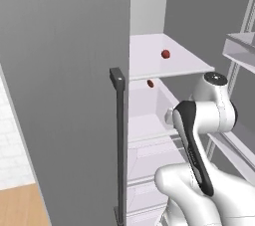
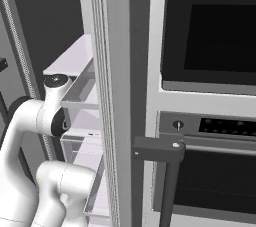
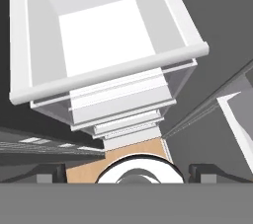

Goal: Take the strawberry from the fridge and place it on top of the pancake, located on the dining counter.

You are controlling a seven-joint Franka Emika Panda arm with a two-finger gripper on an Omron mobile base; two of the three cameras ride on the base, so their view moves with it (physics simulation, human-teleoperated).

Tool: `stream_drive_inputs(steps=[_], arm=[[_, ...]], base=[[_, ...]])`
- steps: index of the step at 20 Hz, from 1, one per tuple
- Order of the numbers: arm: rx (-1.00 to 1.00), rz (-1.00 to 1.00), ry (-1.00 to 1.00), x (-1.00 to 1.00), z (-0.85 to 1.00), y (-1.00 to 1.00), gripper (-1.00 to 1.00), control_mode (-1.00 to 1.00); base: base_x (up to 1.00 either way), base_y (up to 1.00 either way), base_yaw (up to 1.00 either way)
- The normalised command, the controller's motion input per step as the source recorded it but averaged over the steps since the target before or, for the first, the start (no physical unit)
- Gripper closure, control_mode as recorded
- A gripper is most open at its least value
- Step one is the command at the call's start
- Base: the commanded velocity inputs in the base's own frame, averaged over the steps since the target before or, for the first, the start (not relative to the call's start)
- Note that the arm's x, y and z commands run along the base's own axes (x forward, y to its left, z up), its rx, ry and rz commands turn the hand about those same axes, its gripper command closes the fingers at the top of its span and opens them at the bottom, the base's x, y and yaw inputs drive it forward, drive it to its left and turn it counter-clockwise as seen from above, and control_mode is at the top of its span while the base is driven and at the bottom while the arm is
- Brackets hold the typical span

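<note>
Showing matte grey fridge (image 1: 64,95) open, tiny round red strawberry (image 1: 166,54) on flat white shelf (image 1: 149,63); clear drawer (image 3: 104,35) empty; gripper (image 3: 127,172) spread wide, holding nothing.

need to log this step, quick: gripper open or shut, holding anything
gripper: open, jaws wide apart, holding nothing; it looks down at a white fridge drawer.

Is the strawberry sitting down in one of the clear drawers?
No, in the left base view the strawberry rests on an upper white shelf of the open fridge, above the drawers.
</note>
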Motion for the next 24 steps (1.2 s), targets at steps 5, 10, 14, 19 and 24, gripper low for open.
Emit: stream_drive_inputs(steps=[5, 10, 14, 19, 24], arm=[[0.0, 0.0, 0.0, 0.0, 0.0, 0.0, -1.0, 1.0], [0.0, 0.0, 0.0, 0.0, 0.0, 0.0, -1.0, 1.0], [0.0, 0.0, 0.0, 0.0, 0.0, 0.0, -1.0, 1.0], [-0.04, 0.02, -0.13, 0.34, 0.33, 0.04, -1.0, -1.0], [-0.08, 0.06, -0.4, 0.34, 0.61, 0.09, -1.0, -1.0]], base=[[0.06, -0.18, 0.0], [0.05, -0.04, 0.0], [0.09, 0.0, 0.0], [0.0, 0.0, 0.0], [0.0, 0.0, 0.0]])
